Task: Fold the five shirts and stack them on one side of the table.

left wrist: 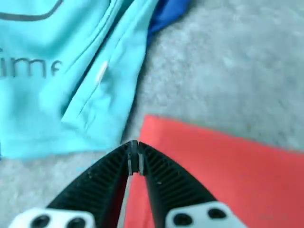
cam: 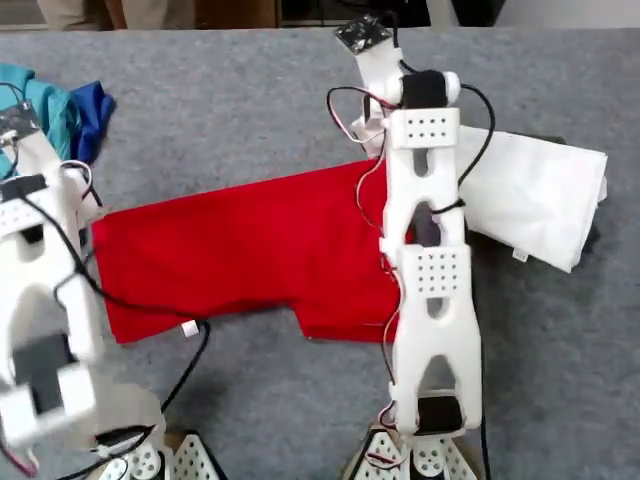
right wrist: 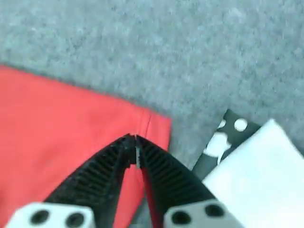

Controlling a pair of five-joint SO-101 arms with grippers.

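A red shirt (cam: 240,250) lies spread across the middle of the grey table, also seen as red shirt (left wrist: 228,171) and red shirt (right wrist: 57,123). My left gripper (left wrist: 134,160) is shut, its tips empty above the red shirt's far left edge. My right gripper (right wrist: 133,142) is shut and empty above the red shirt close to its far right corner, where a small crease runs. A teal shirt (cam: 45,100) and a blue shirt (cam: 95,110) lie bunched at the far left. A folded white shirt (cam: 530,195) rests at the right on a black shirt (right wrist: 228,133).
The right arm (cam: 425,270) stretches over the red shirt's right end and the left arm (cam: 40,300) stands along the table's left side. Bare grey table (cam: 220,90) stretches behind the red shirt, and more (cam: 560,380) lies at the front right.
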